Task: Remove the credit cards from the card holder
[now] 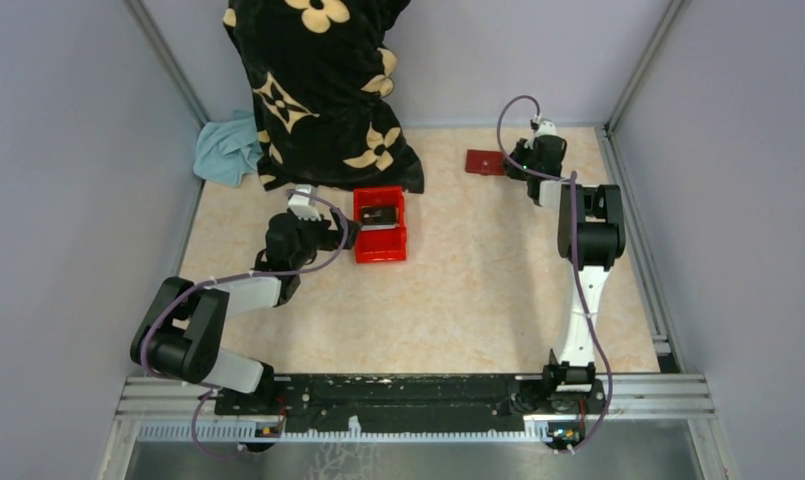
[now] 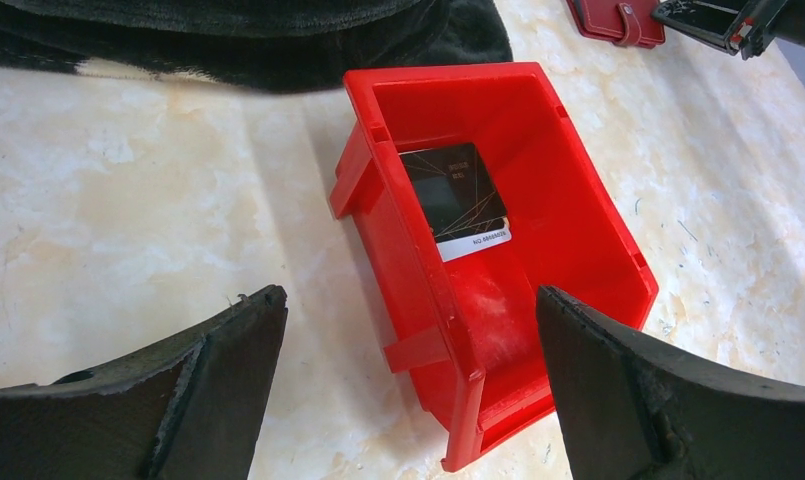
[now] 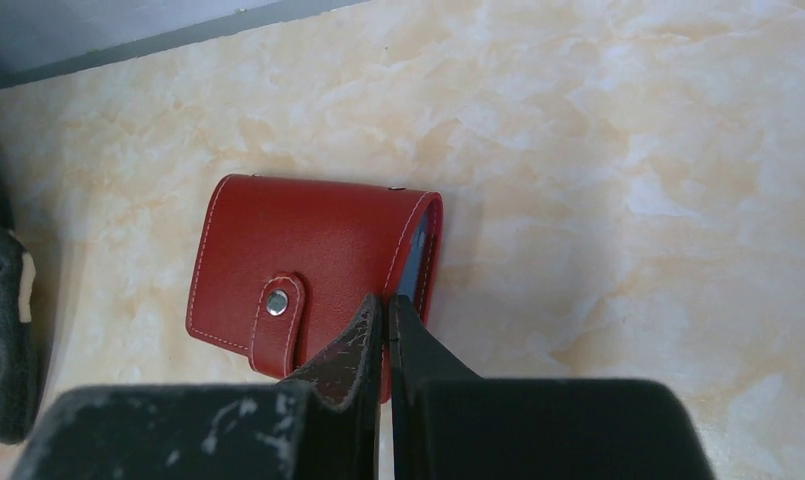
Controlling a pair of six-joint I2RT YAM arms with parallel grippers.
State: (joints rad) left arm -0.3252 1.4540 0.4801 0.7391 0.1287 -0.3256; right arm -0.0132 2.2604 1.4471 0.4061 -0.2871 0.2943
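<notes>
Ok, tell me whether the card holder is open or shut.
Shut: the card holder lies folded flat, snap strap wrapped over its front.

Bright, even light; soft shadows; focus mostly sharp

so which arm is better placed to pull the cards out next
Right. The right hand is shut with its tips at the open edge of the small dark red leather folding wallet. The left hand, open, faces the bright red plastic box, far from the wallet.

Pale lilac walls (image 1: pixel 58 150) enclose a beige marbled tabletop (image 1: pixel 478 300).
</notes>
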